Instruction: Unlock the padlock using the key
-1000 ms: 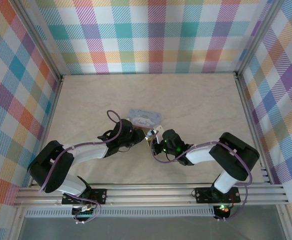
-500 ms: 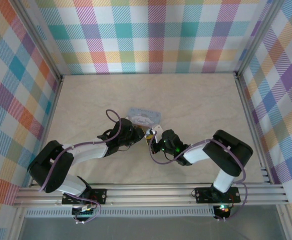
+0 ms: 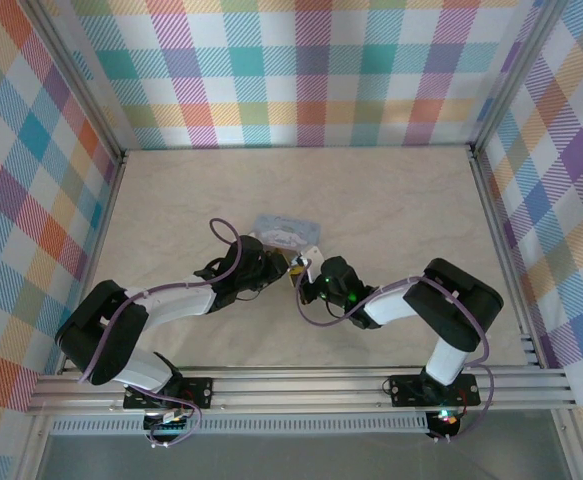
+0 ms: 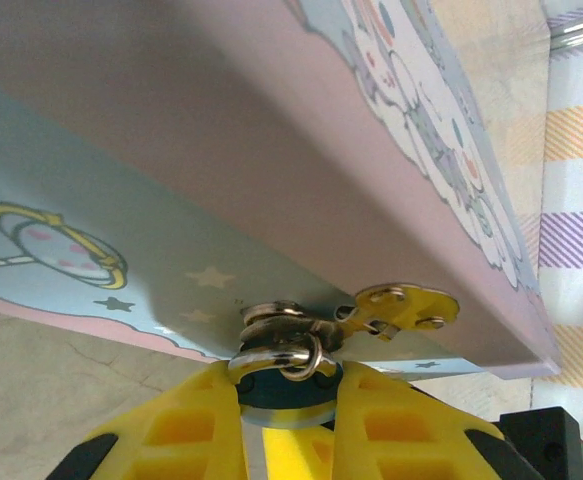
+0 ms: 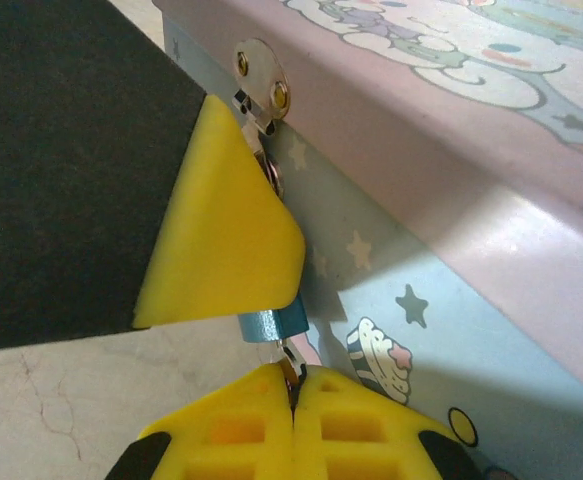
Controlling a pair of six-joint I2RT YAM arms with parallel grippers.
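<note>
Black-and-white arms (image 3: 171, 305), purple cables (image 3: 213, 229), yellow jaws

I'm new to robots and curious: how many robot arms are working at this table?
2. The left arm reaches in from the near left, the right arm from the near right; both meet at the pale blue tin mid-table.

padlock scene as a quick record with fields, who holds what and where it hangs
padlock: tiny, teal-blue and dark body
shackle: thin, silvery, looped through the gold hasp
hangs on: pale blue rectangular tin with white cartoon dog
left gripper: jaws closed on the padlock body
right gripper: jaws shut, pinching the thin metal key, its tip at the padlock
lock state: cannot tell
</note>
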